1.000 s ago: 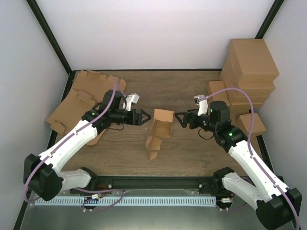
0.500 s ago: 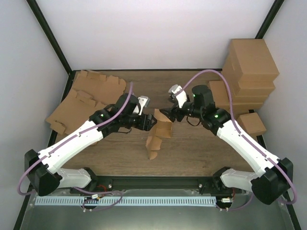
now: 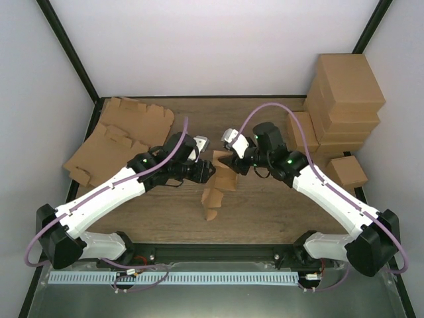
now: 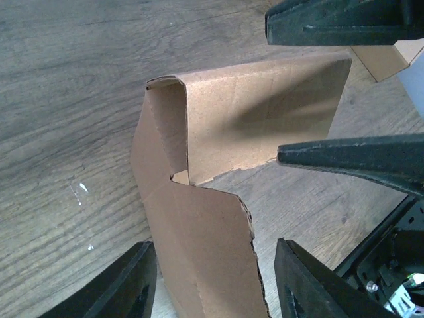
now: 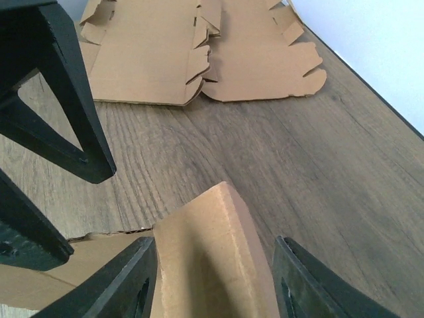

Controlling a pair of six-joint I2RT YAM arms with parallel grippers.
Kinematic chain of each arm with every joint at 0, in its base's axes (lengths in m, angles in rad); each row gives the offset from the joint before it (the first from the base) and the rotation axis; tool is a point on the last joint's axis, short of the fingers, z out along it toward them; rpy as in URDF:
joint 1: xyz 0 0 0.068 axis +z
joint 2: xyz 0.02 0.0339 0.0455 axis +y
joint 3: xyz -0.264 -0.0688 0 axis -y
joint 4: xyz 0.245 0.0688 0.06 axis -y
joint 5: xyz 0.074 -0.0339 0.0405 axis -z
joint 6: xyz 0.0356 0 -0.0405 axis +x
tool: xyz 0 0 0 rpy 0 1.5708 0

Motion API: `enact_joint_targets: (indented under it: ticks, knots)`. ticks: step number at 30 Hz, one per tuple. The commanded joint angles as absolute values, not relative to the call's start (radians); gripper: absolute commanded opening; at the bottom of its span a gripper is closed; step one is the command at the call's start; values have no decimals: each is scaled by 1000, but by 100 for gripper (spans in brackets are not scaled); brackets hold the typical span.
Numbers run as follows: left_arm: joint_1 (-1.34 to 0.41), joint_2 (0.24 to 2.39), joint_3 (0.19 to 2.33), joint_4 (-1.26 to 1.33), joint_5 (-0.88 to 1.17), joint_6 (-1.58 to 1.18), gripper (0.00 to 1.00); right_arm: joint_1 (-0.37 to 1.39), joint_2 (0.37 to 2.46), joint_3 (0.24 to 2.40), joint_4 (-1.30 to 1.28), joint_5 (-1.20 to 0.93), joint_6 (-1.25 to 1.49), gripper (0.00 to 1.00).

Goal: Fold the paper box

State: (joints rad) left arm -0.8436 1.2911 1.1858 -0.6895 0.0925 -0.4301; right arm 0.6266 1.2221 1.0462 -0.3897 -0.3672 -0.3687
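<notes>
The paper box (image 3: 222,177) stands half-folded in the middle of the wooden table, one panel upright and a flap trailing toward the near edge. My left gripper (image 3: 208,171) reaches it from the left. In the left wrist view its jaws (image 4: 215,285) straddle a notched panel of the paper box (image 4: 218,132), with a gap on the right side. My right gripper (image 3: 233,163) comes in from the right. Its jaws (image 5: 212,285) straddle the top creased edge of the paper box (image 5: 212,265), the left finger against the cardboard, the right one apart.
Flat cardboard blanks (image 3: 126,132) lie at the back left, also seen as blanks (image 5: 199,53) in the right wrist view. Stacked brown cartons (image 3: 344,99) fill the back right corner, with a small closed box (image 3: 348,171) in front. White walls enclose the table.
Both grippers have moved in from either side onto the paper box, and their jaws have narrowed round its panels. The right arm swung well to the left.
</notes>
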Motion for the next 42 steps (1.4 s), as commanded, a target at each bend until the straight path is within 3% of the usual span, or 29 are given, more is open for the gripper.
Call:
enact_joint_targets:
  ticks: [1, 7, 10, 13, 17, 20, 31, 42]
  knots:
    - [-848, 1295, 1191, -684, 115, -437, 49, 649, 1201, 1040, -413, -318, -426, 48]
    - [-848, 1289, 1189, -699, 96, -449, 35, 656, 1199, 1038, -460, -280, -449, 47]
    - [-848, 1283, 1189, -705, 85, -455, 22, 662, 1196, 1037, -480, -275, -455, 46]
    - [-848, 1276, 1187, -711, 73, -459, 14, 667, 1190, 1037, -490, -268, -460, 46]
    - [-848, 1265, 1187, -714, 78, -460, 12, 667, 1157, 1044, -459, -269, -455, 61]
    - [-848, 1261, 1189, -719, 73, -457, 10, 667, 1160, 1073, -468, -281, -455, 65]
    - [-847, 1243, 1195, -709, 83, -454, 4, 669, 1247, 1144, -560, -281, -488, 50]
    - [-848, 1246, 1209, -706, 74, -440, 4, 721, 1225, 1100, -609, -213, -479, 47]
